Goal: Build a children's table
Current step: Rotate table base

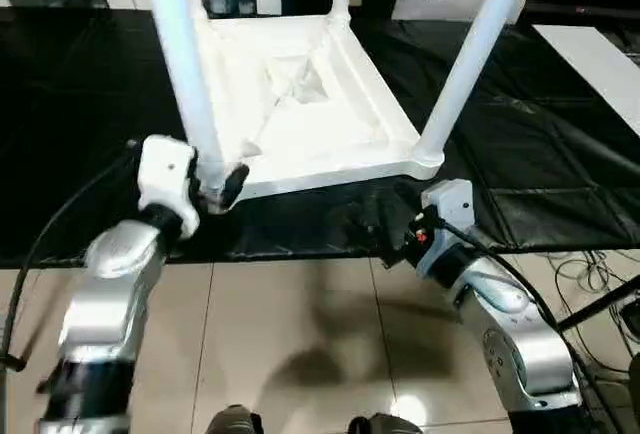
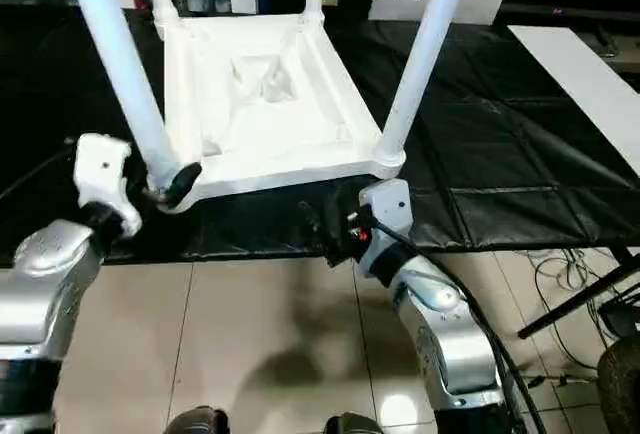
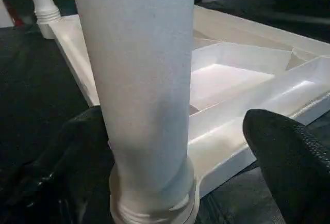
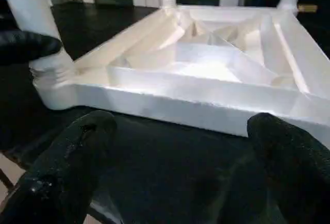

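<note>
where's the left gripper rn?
Head view, left side: the left gripper sits at the table top's near-left corner, jaws open around the base of that leg.

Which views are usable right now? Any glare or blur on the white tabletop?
Left eye view: the white plastic ribbed tabletop is washed out by glare, ribs barely readable. Right wrist view: ribs stay clear, black fingers soft up close. Left wrist view: the white tubular leg looms large and blurred.

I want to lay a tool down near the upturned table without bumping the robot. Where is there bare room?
Free: the black mat right of the table top, out to the white board, and the mat left of it. The tiled floor between the forearms is bare too. Crowded: the near edge, with the left gripper around a leg and the right gripper beside the near right corner.
</note>
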